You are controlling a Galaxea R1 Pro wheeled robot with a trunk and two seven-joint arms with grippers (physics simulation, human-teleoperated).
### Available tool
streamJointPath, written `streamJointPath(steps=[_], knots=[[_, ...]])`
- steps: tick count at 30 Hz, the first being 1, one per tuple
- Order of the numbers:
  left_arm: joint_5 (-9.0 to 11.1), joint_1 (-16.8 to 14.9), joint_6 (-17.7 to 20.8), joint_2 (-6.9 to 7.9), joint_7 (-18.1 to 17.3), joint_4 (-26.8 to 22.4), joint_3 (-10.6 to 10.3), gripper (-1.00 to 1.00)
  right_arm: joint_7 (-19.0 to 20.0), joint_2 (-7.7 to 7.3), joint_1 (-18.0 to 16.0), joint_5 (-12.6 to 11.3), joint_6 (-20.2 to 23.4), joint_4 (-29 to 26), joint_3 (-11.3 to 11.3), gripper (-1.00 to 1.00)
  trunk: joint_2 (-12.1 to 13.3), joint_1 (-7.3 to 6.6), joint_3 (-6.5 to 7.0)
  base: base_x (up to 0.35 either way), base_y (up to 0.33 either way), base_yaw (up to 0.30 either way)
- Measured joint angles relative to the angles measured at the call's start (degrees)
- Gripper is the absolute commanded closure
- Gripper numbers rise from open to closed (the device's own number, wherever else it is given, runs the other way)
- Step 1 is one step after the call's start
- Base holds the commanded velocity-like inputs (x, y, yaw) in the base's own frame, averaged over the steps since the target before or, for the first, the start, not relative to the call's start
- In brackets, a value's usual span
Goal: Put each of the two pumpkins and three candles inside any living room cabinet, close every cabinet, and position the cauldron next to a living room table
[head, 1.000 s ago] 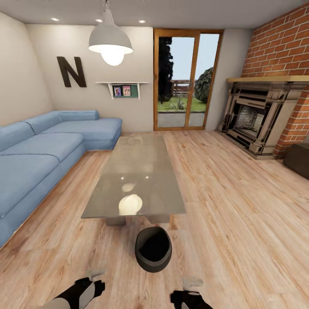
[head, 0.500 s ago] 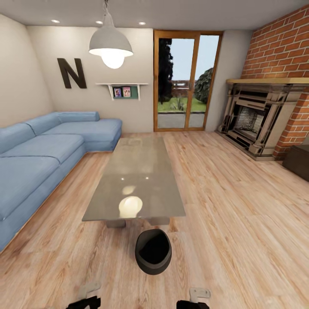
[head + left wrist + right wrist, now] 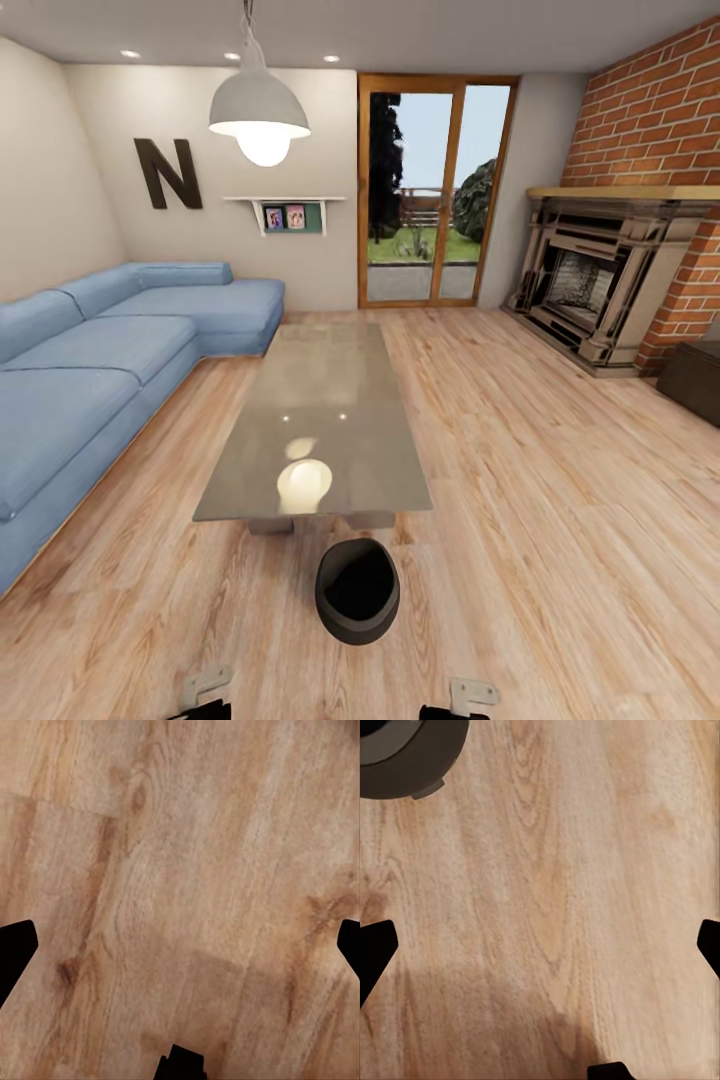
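Cauldron sits on the wood floor, mouth up and dark inside, just off the near short end of the table. I'd call that next to it already. The table's long axis runs away from me toward the glass door, so the pot is at its end, not along its side.

From my grippers, the pot lies straight ahead and roughly centred between them. My right gripper looks the nearer: its wrist camera catches the cauldron's grey rim at one corner, floor everywhere else. My left gripper looks down on bare planks. Both sets of jaws are spread wide, dark fingertips at opposite frame edges, nothing between them.

Sofa on my left, fireplace far right, with a dark cabinet corner beyond it. No pumpkins or candles from here. I can't tell whether the drawers are closed, so that's likely my next check.
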Motion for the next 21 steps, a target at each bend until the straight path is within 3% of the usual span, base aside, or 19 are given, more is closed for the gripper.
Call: streamJointPath(steps=[21], knots=[[-0.04, 0.74, -1.6, -0.13, 0.03, 0.0, 0.0, -1.0, -0.24, -0.14, 0.0, 0.09, -0.16, 2.73, 0.0, -1.0, 8.42, -4.61, 3.77, 0.0, 0.0, 0.0]])
